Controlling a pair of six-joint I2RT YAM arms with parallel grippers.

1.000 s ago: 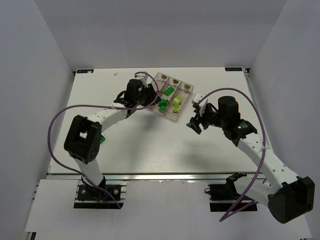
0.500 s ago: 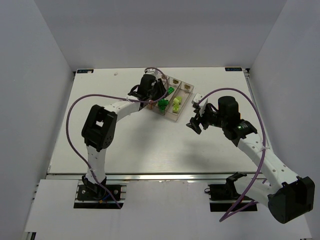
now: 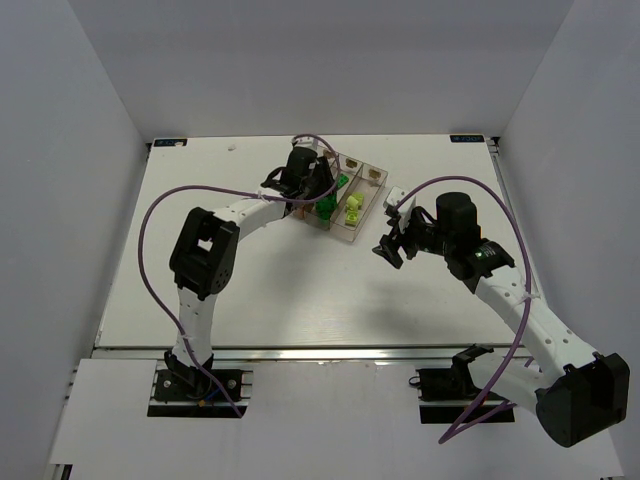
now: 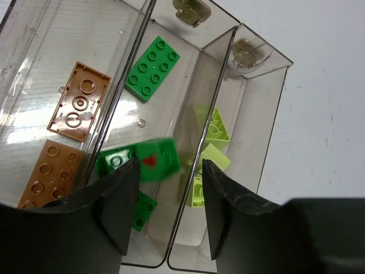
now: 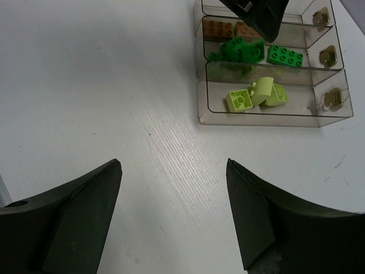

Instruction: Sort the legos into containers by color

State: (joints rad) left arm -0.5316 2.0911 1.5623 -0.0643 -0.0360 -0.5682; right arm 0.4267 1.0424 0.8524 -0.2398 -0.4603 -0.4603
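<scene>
Two open pincers: left pincer (image 4: 170, 171) reaches downward over the containers (image 4: 40, 57); right pincer (image 5: 172, 171) hovers above table (image 5: 85, 85).

I see my left gripper (image 4: 170, 171) hanging spread over the left and middle bins of the containers (image 3: 344, 236), barring entry from above. Green legos (image 4: 151, 68) crowd the middle bin's floor beneath it. The right bin lies uncovered. My right gripper (image 5: 173, 165) hovers wide open over bare table (image 3: 300, 290), near the tray's right wall, not touching.
</scene>
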